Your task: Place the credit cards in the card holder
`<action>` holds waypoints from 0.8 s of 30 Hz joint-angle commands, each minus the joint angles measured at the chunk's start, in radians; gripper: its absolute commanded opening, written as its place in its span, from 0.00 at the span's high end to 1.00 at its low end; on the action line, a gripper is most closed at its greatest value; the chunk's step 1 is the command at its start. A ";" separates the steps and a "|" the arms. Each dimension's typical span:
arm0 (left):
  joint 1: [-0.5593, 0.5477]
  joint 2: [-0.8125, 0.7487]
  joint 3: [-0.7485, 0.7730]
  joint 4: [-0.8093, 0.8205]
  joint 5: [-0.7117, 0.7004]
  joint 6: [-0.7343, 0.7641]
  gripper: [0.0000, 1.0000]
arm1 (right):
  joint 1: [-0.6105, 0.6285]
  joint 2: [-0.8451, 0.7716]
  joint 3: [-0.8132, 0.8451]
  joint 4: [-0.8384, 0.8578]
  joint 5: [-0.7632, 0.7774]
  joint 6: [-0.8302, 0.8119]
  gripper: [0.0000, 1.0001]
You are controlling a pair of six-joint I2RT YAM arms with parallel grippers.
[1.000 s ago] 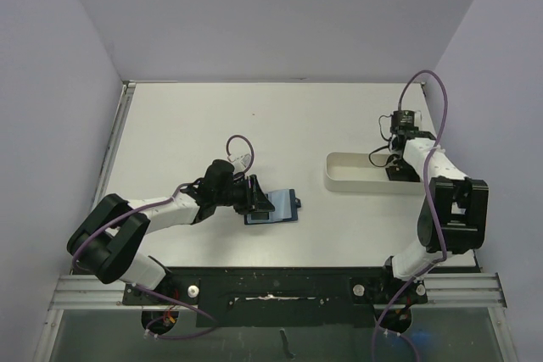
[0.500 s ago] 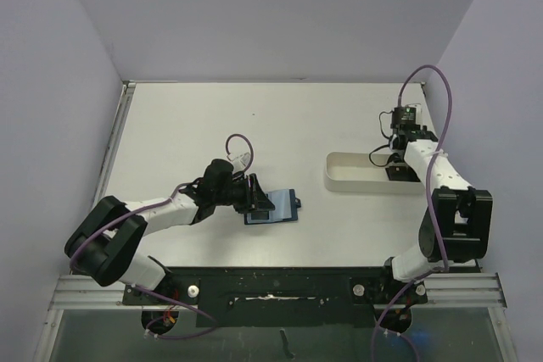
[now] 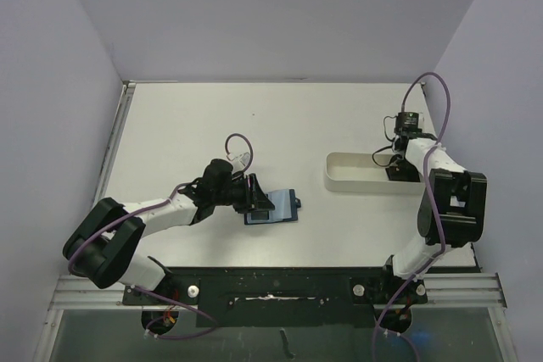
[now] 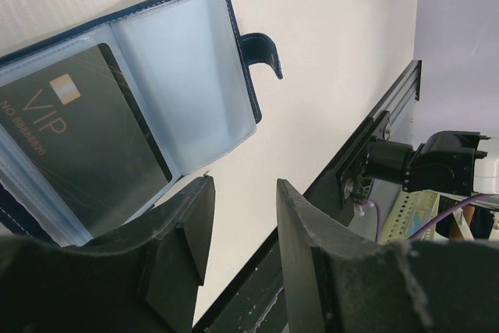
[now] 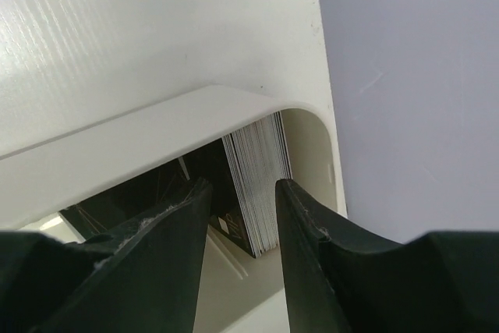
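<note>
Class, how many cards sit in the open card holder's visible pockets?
1: a dark VIP card in one pocket of the card holder; the facing pocket looks empty. Pockets underneath may hide more.

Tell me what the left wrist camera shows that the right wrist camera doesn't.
Only the left wrist: the card holder lying open, a dark VIP card in one light blue pocket, the other pocket empty. Only the right wrist: the rounded end of the white tray with a stack of cards on edge inside. Both: the white table, and jaws standing apart on the left gripper and the right gripper.
</note>
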 commanded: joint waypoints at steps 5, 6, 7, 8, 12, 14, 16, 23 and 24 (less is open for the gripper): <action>-0.005 -0.030 0.016 0.023 -0.002 0.016 0.63 | -0.009 0.046 0.023 0.011 0.025 -0.018 0.62; -0.004 -0.030 0.016 0.023 -0.002 0.016 0.63 | -0.009 0.050 0.026 0.007 0.035 -0.015 0.63; -0.004 -0.030 0.015 0.023 -0.002 0.017 0.63 | -0.010 0.053 0.029 0.004 0.050 -0.013 0.65; -0.005 -0.030 0.015 0.023 -0.002 0.017 0.63 | -0.010 0.053 0.030 0.000 0.067 -0.011 0.67; -0.004 -0.028 0.016 0.023 -0.002 0.017 0.63 | -0.007 0.050 0.034 -0.007 0.122 -0.007 0.70; -0.004 -0.027 0.016 0.023 -0.002 0.017 0.63 | -0.008 0.040 0.031 0.001 0.127 -0.012 0.72; -0.004 -0.027 0.017 0.023 -0.002 0.017 0.63 | -0.009 0.030 0.030 0.000 0.125 -0.013 0.75; -0.004 -0.028 0.014 0.023 -0.002 0.017 0.63 | -0.004 0.004 0.038 0.000 0.125 -0.019 0.83; -0.004 -0.029 0.015 0.023 -0.002 0.017 0.63 | -0.003 -0.001 0.038 0.002 0.120 -0.019 0.84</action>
